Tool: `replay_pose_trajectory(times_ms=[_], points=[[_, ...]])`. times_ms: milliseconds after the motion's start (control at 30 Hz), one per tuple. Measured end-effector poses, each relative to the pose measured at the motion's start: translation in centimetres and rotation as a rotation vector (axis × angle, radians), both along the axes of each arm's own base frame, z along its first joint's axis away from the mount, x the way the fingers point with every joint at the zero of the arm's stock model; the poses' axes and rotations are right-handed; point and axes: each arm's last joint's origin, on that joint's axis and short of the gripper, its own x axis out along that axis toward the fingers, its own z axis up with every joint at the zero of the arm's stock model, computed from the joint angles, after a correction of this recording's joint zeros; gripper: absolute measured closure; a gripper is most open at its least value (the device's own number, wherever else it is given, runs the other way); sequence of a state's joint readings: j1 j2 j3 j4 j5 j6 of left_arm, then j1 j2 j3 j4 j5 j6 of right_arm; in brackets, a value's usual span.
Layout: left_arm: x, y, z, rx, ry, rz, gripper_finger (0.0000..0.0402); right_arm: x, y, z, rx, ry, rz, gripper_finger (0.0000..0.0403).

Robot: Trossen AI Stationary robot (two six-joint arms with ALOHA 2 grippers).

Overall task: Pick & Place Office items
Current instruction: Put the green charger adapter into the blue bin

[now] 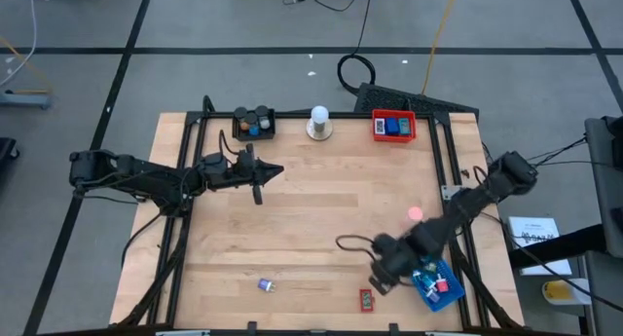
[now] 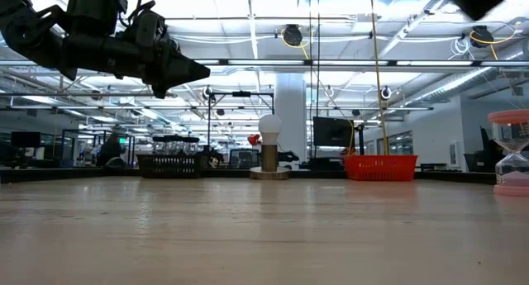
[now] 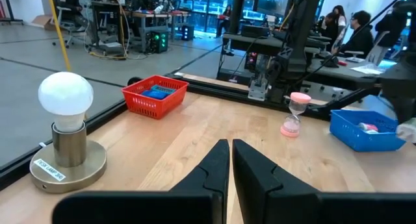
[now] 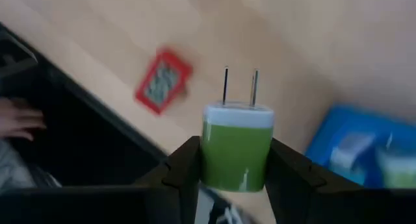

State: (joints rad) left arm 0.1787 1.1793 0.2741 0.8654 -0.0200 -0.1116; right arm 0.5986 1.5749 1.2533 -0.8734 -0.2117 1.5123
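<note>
Green plug (image 4: 236, 148) in right end effector (image 4: 227, 169), wrist-view only.

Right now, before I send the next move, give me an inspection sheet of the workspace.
Surface: light wooden tabletop, dark frame.
Job's things: green plug adapter with two prongs; small red flat rectangle and small blue-purple piece near the front edge; more items in the trays.
Clutter: white bulb on round metal base; pink sand timer; black tray, red tray, blue tray.
Grippers: left gripper shut, empty, raised; right gripper clamps the adapter beside the blue tray.
Cables: black loop on the floor behind the table.
Surroundings: people seated at desks; a hand at the table's edge.
</note>
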Motion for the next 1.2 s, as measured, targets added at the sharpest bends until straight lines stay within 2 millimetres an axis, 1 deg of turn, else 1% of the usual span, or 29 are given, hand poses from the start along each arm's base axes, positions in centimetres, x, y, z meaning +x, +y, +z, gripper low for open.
replay_pose_trajectory(times_ms=[133, 267, 400, 533, 633, 733, 1000, 1100, 1200], points=[[0.0, 0.0, 0.0, 0.000, 0.000, 0.000, 0.0378, -2.3, 2.5, 0.4, 0.021, 0.047, -0.025, 0.0279], [0.0, 0.0, 0.0, 0.000, 0.000, 0.000, 0.0378, -5.2, 4.1, 0.6, -0.017, 0.144, -0.069, 0.0279], [0.0, 0.0, 0.0, 0.000, 0.000, 0.000, 0.0378, -7.7, 4.9, 0.4, -0.092, 0.232, -0.095, 0.0279], [0.0, 0.0, 0.0, 0.000, 0.000, 0.000, 0.0378, -9.3, 4.9, -1.1, -0.164, 0.290, -0.110, 0.0277], [0.0, 0.0, 0.0, 0.000, 0.000, 0.000, 0.0378, -9.9, 4.8, -2.3, -0.181, 0.295, -0.099, 0.0276], [0.0, 0.0, 0.0, 0.000, 0.000, 0.000, 0.0378, -10.0, 4.7, -3.4, -0.173, 0.287, -0.081, 0.0275], [0.0, 0.0, 0.0, 0.000, 0.000, 0.000, 0.0378, -10.2, 4.4, -5.4, -0.149, 0.265, -0.057, 0.0272], [0.0, 0.0, 0.0, 0.000, 0.000, 0.000, 0.0378, -10.2, 4.4, -5.5, -0.143, 0.264, -0.059, 0.0258], [0.0, 0.0, 0.0, 0.000, 0.000, 0.000, 0.0378, -10.2, 4.4, -5.5, -0.142, 0.265, -0.058, 0.0231]])
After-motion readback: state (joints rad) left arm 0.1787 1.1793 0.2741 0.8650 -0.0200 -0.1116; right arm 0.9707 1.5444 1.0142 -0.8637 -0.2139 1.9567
